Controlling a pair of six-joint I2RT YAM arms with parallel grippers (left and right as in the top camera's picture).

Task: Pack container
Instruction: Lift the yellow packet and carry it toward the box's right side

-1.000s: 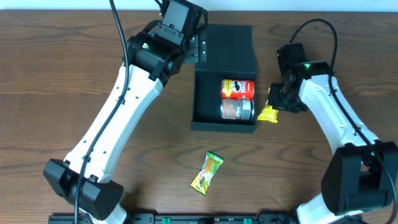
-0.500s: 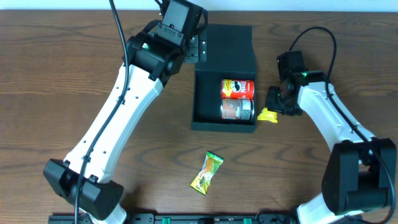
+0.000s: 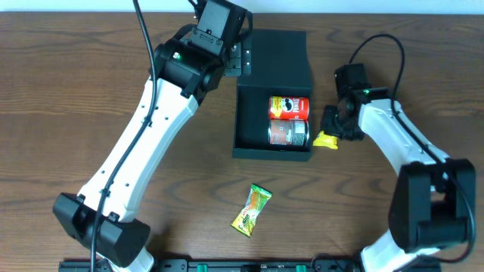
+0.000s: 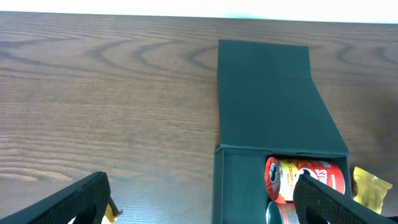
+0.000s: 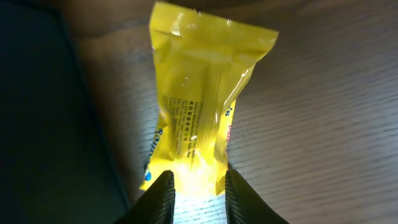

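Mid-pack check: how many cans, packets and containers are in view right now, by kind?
Cans: 2, red can and grey can
Packets: 2, yellow packet and green packet
Containers: 1, the container
Total: 5

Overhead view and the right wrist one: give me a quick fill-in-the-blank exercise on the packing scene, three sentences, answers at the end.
1. The container holds ___ cans: the red can and the grey can.
2. The right gripper has a finger on either side of the ___ packet.
3. The green packet lies outside the container, on the ___.
Missing words: two; yellow; table.
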